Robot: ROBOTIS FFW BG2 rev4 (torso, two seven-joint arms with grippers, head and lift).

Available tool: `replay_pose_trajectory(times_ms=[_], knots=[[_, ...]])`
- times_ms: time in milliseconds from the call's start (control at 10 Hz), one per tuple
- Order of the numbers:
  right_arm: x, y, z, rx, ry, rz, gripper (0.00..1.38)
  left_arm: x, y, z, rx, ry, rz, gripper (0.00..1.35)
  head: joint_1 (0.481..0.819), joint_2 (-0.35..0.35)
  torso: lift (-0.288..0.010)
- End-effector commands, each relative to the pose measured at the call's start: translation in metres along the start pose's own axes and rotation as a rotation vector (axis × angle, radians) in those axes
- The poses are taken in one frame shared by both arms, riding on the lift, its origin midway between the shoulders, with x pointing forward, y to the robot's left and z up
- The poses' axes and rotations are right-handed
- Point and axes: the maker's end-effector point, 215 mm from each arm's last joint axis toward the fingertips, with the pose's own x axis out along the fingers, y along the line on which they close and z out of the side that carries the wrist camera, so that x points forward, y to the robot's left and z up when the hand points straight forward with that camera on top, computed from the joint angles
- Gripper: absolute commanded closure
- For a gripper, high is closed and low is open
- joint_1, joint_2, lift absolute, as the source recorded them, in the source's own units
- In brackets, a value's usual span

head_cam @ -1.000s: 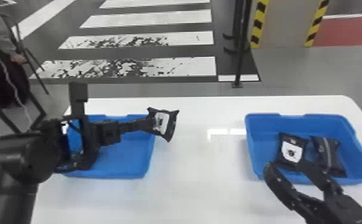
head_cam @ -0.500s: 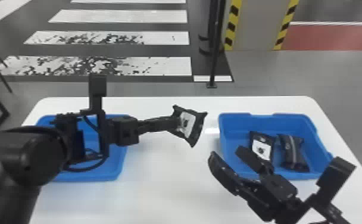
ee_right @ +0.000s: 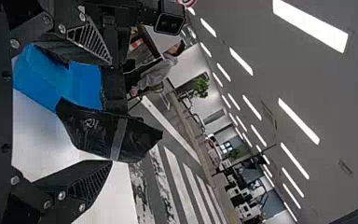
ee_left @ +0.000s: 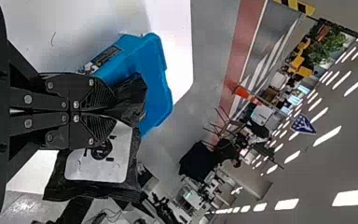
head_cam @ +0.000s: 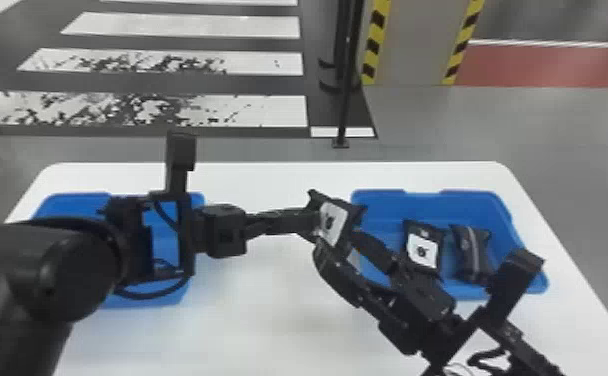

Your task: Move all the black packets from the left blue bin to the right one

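My left gripper (head_cam: 313,218) is shut on a black packet (head_cam: 334,223) with a white label, held up between the bins. In the left wrist view, the left gripper (ee_left: 109,113) pinches the packet (ee_left: 98,158). My right gripper (head_cam: 340,245) stands open around the packet's near side. In the right wrist view, the right gripper (ee_right: 109,112) has its fingers on either side of the packet (ee_right: 109,133). Two black packets, one labelled (head_cam: 422,250) and one striped (head_cam: 470,252), lie in the right blue bin (head_cam: 378,207). The left blue bin (head_cam: 80,201) is partly hidden behind the left arm.
Both bins stand on a white table (head_cam: 268,320), whose rounded far corners show. A thin black pole (head_cam: 350,75) rises from the floor beyond the table. The right arm crosses the near side of the right bin.
The left gripper has carried its packet rightward toward the right bin. The right gripper has swung from over the right bin to the held packet. The head's view has turned left-to-right.
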Motion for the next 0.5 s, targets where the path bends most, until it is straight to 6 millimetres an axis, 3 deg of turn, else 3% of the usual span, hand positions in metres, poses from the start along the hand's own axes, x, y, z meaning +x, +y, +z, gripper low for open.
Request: replay_pose_trajectory(times_ms=[0, 200, 300, 400], knots=[[0.006, -0.003, -0.001, 0.017, -0.003, 0.002, 0.73, 0.005, -0.007, -0.001, -0.002, 0.002, -0.020, 1.21, 0.695, -0.038, -0.139], [0.007, -0.004, 0.008, -0.027, -0.006, -0.011, 1.19, 0.006, -0.010, 0.000, -0.002, -0.004, -0.030, 1.21, 0.695, -0.046, -0.139], [0.007, -0.004, 0.010, -0.031, -0.008, -0.017, 1.28, 0.005, -0.010, 0.002, -0.001, -0.007, -0.028, 1.21, 0.695, -0.049, -0.139], [0.007, -0.003, 0.007, -0.018, -0.001, -0.016, 1.28, 0.006, -0.011, 0.004, 0.002, -0.016, -0.033, 1.20, 0.695, -0.053, -0.139]])
